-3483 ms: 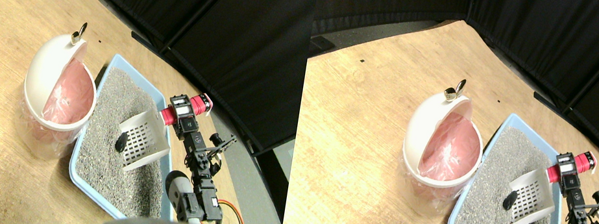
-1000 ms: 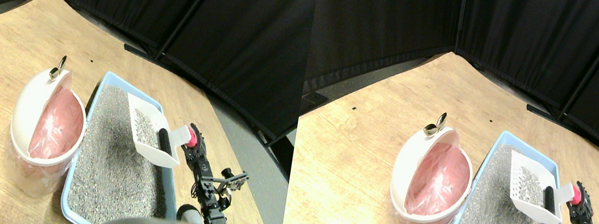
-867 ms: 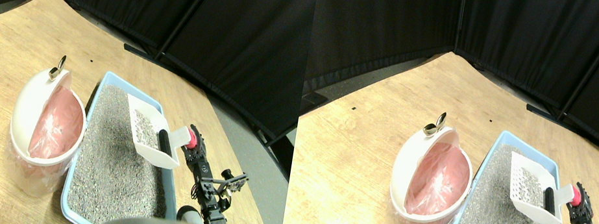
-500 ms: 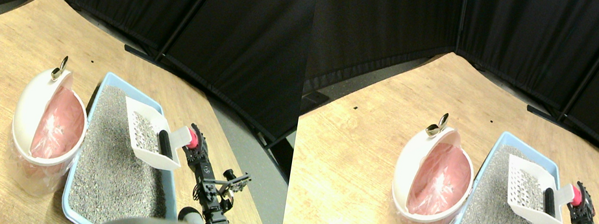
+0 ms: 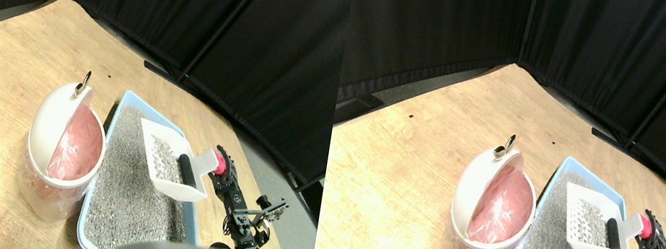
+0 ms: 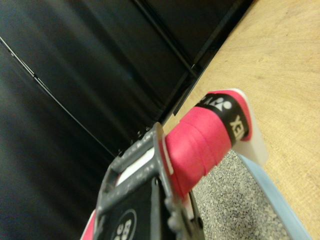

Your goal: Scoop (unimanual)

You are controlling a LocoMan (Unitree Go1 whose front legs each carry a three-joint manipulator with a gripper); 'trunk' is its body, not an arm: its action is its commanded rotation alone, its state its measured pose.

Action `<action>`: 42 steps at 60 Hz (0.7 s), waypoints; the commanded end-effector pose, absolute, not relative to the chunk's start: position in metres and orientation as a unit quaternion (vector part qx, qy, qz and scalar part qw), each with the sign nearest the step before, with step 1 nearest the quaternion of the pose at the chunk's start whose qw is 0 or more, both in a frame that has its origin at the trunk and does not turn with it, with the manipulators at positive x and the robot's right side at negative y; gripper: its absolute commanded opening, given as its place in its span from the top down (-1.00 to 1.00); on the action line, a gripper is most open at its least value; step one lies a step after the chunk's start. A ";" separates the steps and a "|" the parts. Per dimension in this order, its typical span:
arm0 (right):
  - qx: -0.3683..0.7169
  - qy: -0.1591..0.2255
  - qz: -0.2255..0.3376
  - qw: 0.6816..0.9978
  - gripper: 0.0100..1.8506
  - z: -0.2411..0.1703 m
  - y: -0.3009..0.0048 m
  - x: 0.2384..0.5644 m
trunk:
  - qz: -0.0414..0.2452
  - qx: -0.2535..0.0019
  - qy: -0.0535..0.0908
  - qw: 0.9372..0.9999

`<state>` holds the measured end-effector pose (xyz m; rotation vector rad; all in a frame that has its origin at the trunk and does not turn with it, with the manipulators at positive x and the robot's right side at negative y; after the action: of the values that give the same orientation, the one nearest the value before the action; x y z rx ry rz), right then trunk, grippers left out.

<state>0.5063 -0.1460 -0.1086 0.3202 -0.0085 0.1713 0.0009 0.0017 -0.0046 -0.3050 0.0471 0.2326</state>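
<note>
Since the earliest frame we lifted the scoop [image 5: 171, 157] clear of the litter, a dark lump [image 5: 184, 170] inside. Our right tool [image 5: 222, 168] gripped its pink handle [image 6: 202, 145]; the bin [image 5: 59, 149] lay to the scoop's left, across its long axis.

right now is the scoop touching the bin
Apart. The stereo view shows a strip of litter between the scoop and the bin.

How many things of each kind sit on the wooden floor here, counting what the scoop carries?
Bins: 1, white with a pink liner
Litter trays: 1, light blue
Scoops: 1, white with a pink wrapped handle, raised over the tray
Dark lumps in the scoop: 1
Total: 4
</note>
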 end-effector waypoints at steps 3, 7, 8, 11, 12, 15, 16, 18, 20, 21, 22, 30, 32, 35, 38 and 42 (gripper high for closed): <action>0.156 -0.031 0.123 0.979 0.95 -0.086 -0.129 0.506 | 0.131 -0.154 0.020 0.979; 0.143 -0.027 0.138 0.980 0.95 -0.083 -0.124 0.507 | 0.134 -0.157 0.020 0.978; 0.139 -0.025 0.142 0.980 0.95 -0.082 -0.122 0.507 | 0.135 -0.158 0.021 0.978; 0.128 -0.022 0.152 0.980 0.95 -0.081 -0.117 0.509 | 0.137 -0.160 0.022 0.977; 0.123 -0.022 0.155 0.980 0.95 -0.080 -0.115 0.509 | 0.137 -0.160 0.022 0.977; 0.119 -0.019 0.159 0.980 0.95 -0.080 -0.112 0.510 | 0.139 -0.162 0.022 0.977; 0.115 -0.017 0.161 0.980 0.95 -0.079 -0.111 0.511 | 0.141 -0.163 0.022 0.976; 0.108 -0.014 0.164 0.980 0.95 -0.078 -0.108 0.512 | 0.142 -0.165 0.021 0.976; 0.103 -0.012 0.167 0.980 0.95 -0.078 -0.105 0.513 | 0.145 -0.167 0.022 0.975; 0.103 -0.012 0.167 0.980 0.95 -0.078 -0.105 0.513 | 0.146 -0.168 0.022 0.975; 0.099 -0.011 0.168 0.981 0.95 -0.077 -0.103 0.514 | 0.146 -0.168 0.022 0.975; 0.073 -0.006 0.188 0.979 0.95 -0.077 -0.096 0.518 | 0.156 -0.177 0.024 0.972; 0.059 -0.007 0.193 0.979 0.95 -0.077 -0.094 0.520 | 0.159 -0.180 0.025 0.971; 0.039 -0.006 0.199 0.979 0.95 -0.077 -0.090 0.522 | 0.162 -0.182 0.026 0.970; 0.026 0.000 0.195 0.980 0.95 -0.077 -0.088 0.523 | 0.164 -0.184 0.027 0.969; 0.007 -0.002 0.201 0.980 0.95 -0.078 -0.085 0.526 | 0.169 -0.188 0.027 0.967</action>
<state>0.5227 -0.0876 -0.0842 0.0154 0.0399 0.3866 -0.0038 -0.0014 -0.0037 -0.3653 0.0350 0.3178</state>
